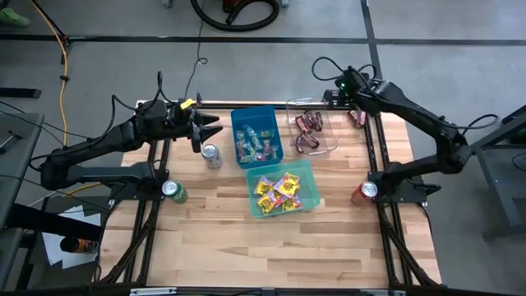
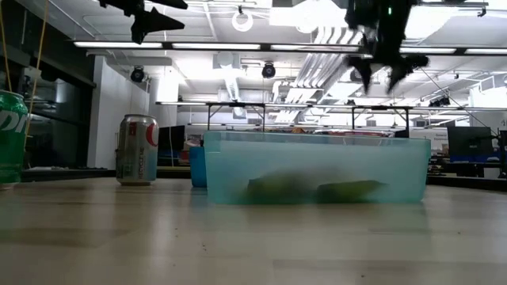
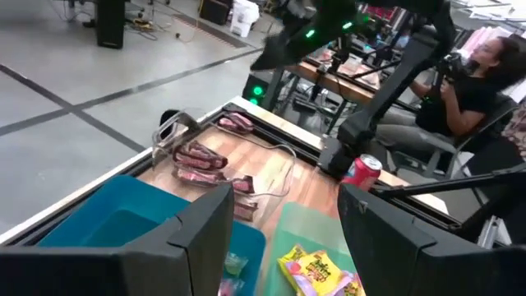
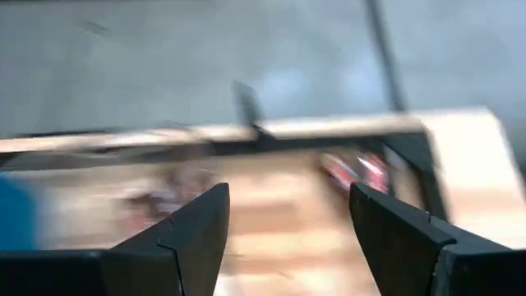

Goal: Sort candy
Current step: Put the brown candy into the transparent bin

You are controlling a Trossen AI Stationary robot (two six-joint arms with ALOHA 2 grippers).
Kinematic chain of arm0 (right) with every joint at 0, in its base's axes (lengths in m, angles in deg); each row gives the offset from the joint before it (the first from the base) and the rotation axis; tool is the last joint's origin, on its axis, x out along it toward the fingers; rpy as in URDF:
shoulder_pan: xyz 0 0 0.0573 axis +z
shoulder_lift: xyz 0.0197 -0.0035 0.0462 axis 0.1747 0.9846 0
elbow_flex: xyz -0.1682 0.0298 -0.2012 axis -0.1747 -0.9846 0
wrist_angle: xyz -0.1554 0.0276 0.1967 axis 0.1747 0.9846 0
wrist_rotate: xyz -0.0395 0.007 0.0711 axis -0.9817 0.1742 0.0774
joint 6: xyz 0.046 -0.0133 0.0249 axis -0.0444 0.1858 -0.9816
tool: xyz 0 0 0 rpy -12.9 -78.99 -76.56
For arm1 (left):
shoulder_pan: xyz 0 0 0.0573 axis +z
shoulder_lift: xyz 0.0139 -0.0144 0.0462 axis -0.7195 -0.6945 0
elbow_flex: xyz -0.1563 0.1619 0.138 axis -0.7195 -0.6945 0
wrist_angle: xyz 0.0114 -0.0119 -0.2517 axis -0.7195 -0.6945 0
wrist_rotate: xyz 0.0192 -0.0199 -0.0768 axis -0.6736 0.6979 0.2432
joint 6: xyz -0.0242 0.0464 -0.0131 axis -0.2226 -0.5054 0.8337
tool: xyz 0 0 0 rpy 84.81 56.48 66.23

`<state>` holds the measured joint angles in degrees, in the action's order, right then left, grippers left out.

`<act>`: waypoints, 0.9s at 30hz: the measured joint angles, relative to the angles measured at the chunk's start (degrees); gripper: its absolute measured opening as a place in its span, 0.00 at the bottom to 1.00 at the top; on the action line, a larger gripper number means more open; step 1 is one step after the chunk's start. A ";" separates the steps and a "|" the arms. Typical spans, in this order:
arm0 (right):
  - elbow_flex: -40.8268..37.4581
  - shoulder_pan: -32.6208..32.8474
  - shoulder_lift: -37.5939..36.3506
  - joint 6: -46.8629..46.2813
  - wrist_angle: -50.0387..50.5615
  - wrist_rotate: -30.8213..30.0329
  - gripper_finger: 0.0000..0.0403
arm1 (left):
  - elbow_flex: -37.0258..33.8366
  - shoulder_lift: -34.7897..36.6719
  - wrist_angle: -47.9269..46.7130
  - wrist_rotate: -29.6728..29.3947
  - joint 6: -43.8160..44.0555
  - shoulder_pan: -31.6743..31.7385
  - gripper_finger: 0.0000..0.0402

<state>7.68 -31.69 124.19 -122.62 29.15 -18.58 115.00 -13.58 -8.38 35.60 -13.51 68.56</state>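
Three bins hold the candy. A blue bin (image 1: 256,136) has tiny green, red and pink pieces. A teal bin (image 1: 283,187) has yellow packets (image 3: 316,271). A clear bin (image 1: 312,131) has maroon-pink wrappers (image 3: 201,160). One maroon-pink candy (image 1: 357,117) lies on the bare wood right of the clear bin and shows blurred in the right wrist view (image 4: 357,173). My left gripper (image 1: 215,127) (image 3: 283,205) hovers open left of the blue bin, above the silver can. My right gripper (image 1: 352,97) (image 4: 288,205) hangs open, high over the far right corner near the loose candy.
A silver can (image 1: 212,156) stands left of the blue bin, a green can (image 1: 174,191) near the left arm's base, and a red can (image 1: 364,192) by the right arm's base. A person (image 3: 477,74) sits beyond the table's right side. Bare wood (image 1: 271,247) stretches toward the near edge.
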 joint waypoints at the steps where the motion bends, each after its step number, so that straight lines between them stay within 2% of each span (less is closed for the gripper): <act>1: -0.92 -2.19 1.00 -1.67 1.48 0.22 0.61 | 0.02 0.02 0.02 -0.04 0.00 0.00 0.51; 4: -3.50 -8.97 4.48 -4.23 1.60 2.68 0.61 | 0.02 0.02 0.06 -0.49 0.00 0.00 0.51; 7: -4.40 -14.66 9.25 -3.01 0.63 5.02 0.61 | 0.01 0.02 0.12 -1.63 0.16 0.00 0.51; 9: -3.25 -14.80 12.48 -2.77 -0.43 3.14 0.61 | 0.00 0.02 0.17 -2.80 1.19 0.00 0.51; 11: -2.45 -15.06 15.52 -2.46 -3.20 3.73 0.61 | 0.00 0.02 0.32 -3.71 1.55 0.01 0.51; 19: -1.95 -17.26 27.61 -6.74 0.59 -0.55 0.61 | 0.00 0.01 0.21 -4.52 2.08 0.00 0.51; 27: -1.36 -17.53 32.49 -10.01 0.68 -3.78 0.61 | 0.00 0.02 0.07 -4.52 1.88 0.00 0.51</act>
<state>6.32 -49.22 156.69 -132.63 29.83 -22.36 115.00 -13.56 -8.32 31.08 -11.63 68.56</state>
